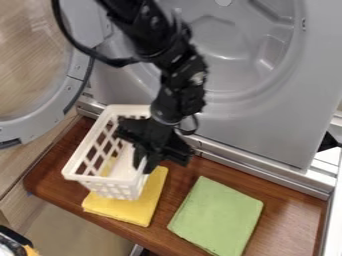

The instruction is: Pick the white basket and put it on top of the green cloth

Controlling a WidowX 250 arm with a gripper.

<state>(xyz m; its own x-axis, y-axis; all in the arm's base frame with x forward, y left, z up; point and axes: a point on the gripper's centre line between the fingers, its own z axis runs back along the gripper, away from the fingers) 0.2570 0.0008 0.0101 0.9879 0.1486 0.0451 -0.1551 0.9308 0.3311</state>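
Well, end effector [143, 166] pinching white basket [113, 185] at rim, wood gap [172, 192] beside green cloth [217, 215]

The black arm [180, 77] is cut off at the far edge and hides part of the grey machine [267, 130]. The gripper [148, 161], dark and blurred, covers much of the right rim of the white basket [80, 176], which hides the yellow cloth's [139, 211] far part. The near edge crops the green cloth [217, 215]; the left edge crops the round door [50, 116].
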